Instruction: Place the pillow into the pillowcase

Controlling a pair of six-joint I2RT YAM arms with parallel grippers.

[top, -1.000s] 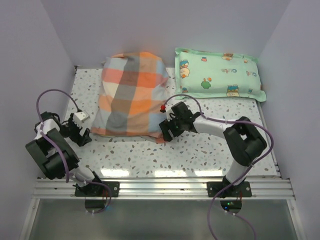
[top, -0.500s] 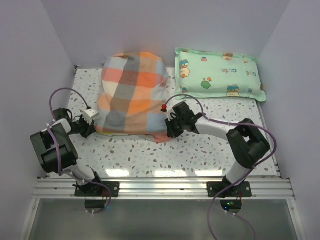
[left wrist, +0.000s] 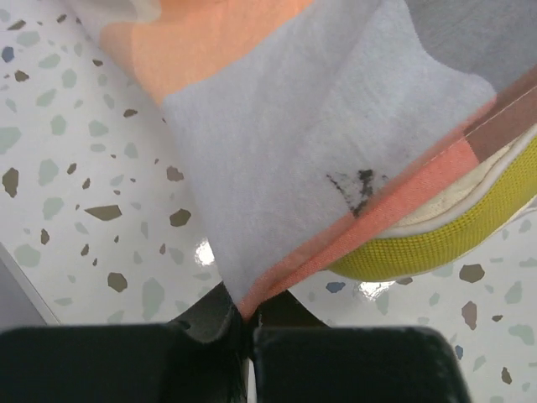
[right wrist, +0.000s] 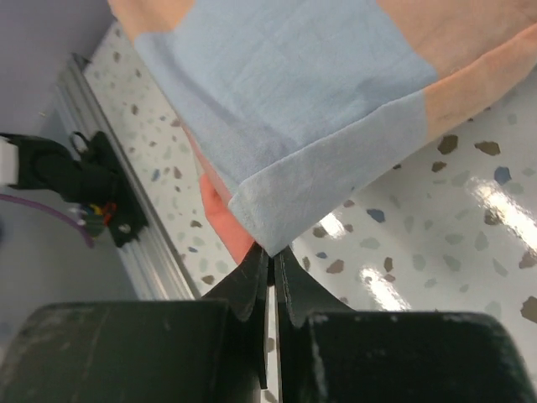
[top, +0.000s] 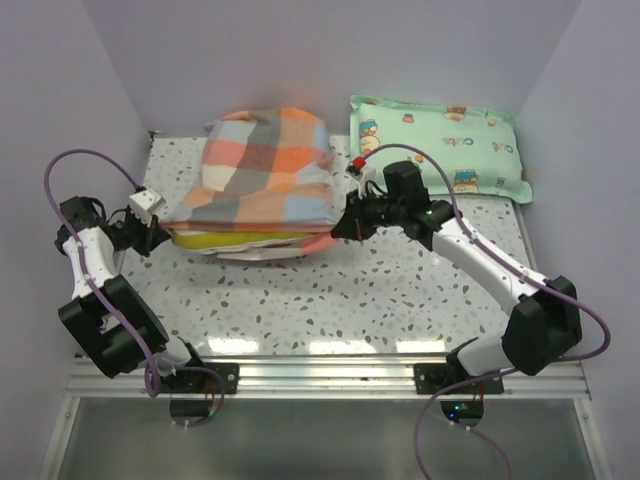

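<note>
The left claw (top: 158, 236) and right claw (top: 340, 228) each clamp 1 hem corner of the pillowcase (top: 262, 165); the pillow (top: 240, 240) lies between them, long axis running front to back, near edge exposed

A mint-green cushion (top: 437, 150) printed with cartoon figures lies flat at the far right corner of the table (top: 400, 300), near the back wall (top: 300, 60). The table top is glossy white, speckled with grey and brown chips. A ribbed metal rail (top: 330, 378) runs along its near edge
</note>
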